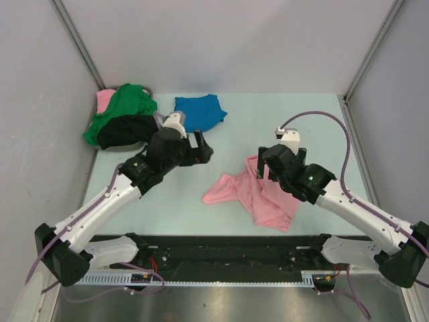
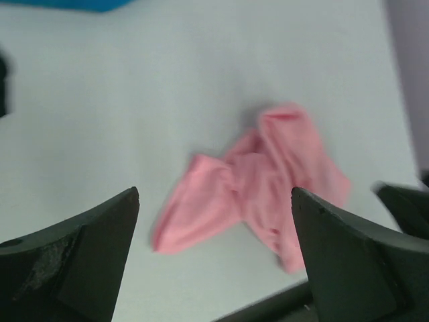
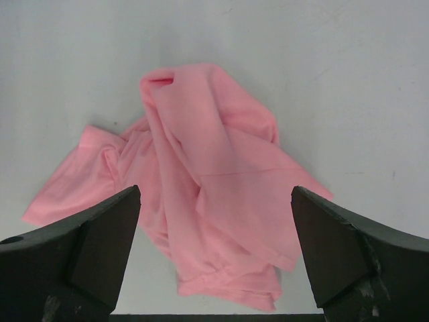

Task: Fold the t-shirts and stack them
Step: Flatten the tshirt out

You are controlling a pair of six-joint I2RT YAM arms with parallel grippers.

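A crumpled pink t-shirt [image 1: 258, 194] lies on the pale table, right of centre. My right gripper [image 1: 263, 166] hovers over its upper edge, open; in the right wrist view the shirt [image 3: 208, 181] spreads below the open gripper [image 3: 216, 191], nothing pinched. My left gripper [image 1: 204, 149] is open left of centre, apart from the shirt, and the left wrist view shows the pink t-shirt [image 2: 261, 174] beyond its spread gripper [image 2: 214, 194]. A folded blue t-shirt [image 1: 199, 111] lies flat at the back. Green [image 1: 124, 107] and black [image 1: 124, 131] t-shirts are heaped at the back left.
A bit of pink cloth [image 1: 104, 99] shows behind the green shirt in the heap. Grey walls close the table on the left, right and back. A black rail [image 1: 228, 248] runs along the near edge between the arm bases.
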